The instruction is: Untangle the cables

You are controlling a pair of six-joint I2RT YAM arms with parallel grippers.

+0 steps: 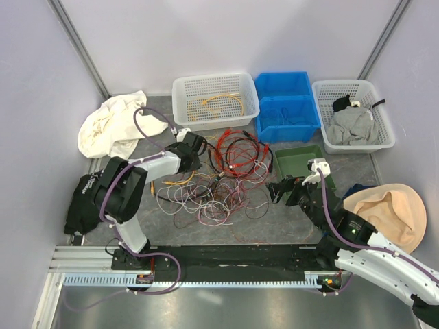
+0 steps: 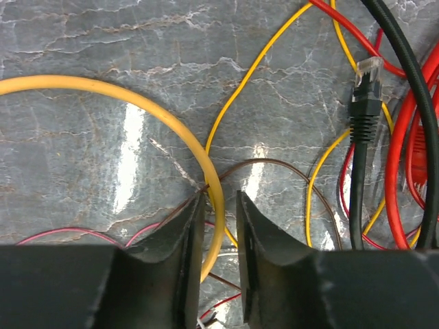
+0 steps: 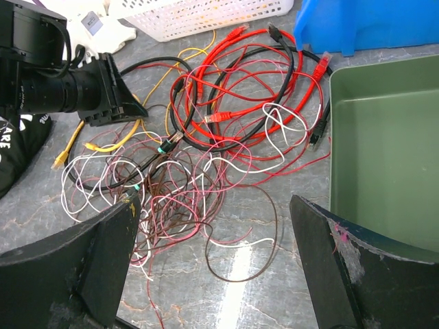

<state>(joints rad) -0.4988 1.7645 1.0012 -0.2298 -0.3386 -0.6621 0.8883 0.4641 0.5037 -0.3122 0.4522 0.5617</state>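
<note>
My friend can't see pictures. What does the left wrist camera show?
Two black fingers of the left gripper stand close on either side of a thick yellow cable, with a small gap showing. Thin yellow, brown and pink wires cross the grey marbled table, with a black plug cable and red cables at the right.

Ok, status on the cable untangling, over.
Left gripper open narrow, straddling thick yellow cable, not clamped. Right gripper wide open, clear of the tangle. Thin brown wire crosses at the left jaws.

The left tool [image 2: 219, 199] points steeply downward, jaws narrowly apart; the right tool [image 3: 214, 202] hovers, jaws spread wide.
</note>
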